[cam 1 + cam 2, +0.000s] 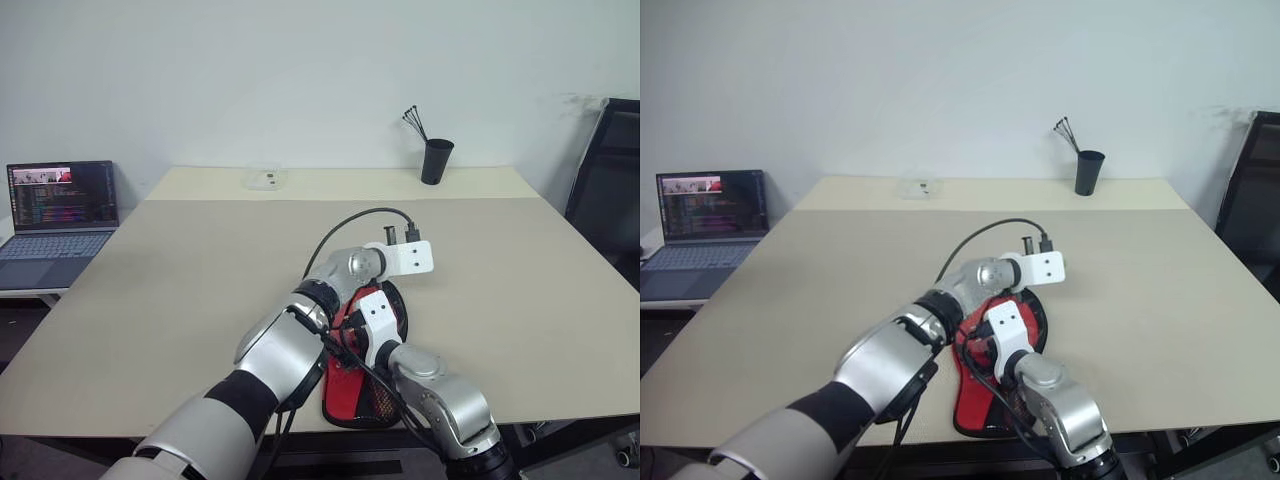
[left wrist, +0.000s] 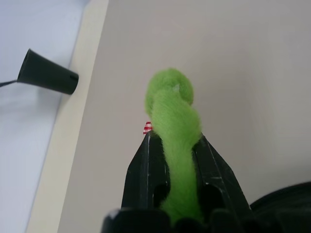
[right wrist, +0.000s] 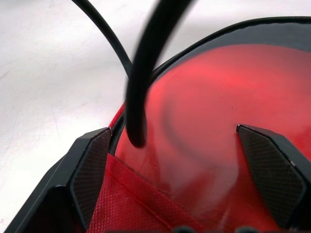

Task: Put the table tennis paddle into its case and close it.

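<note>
left fingers: I had the left gripper [image 2: 175, 145] pinching the fuzzy green pull tag [image 2: 172, 109]; the two black fingers [image 2: 146, 170] were pressed against its sides, with the tuft sticking out past the tips.

pull direction: the tag ran straight along the fingers' own line, so I judged the zip would have to be drawn along the rim of the case [image 1: 362, 395], not away from it.

case: it lay flat on the pale surface [image 1: 200, 280] near the front edge, directly beneath both wrists, red side up with a black border. Its round end sat under the right fingers and its narrow end toward me.

paddle: the table tennis paddle [image 3: 204, 111] was already lying in the case; its glossy red face showed between my right fingers, inside the black rim. I could not see the handle.

right fingers: the right gripper [image 3: 184, 165] stood spread wide, one finger [image 3: 90, 170] at each side of the red face, hovering just above it and clamping nothing that I could see.

nearer arm: left, since it already held the tag; the right was placed to steady the case.

zip state: I could not tell how far round it was shut.
</note>
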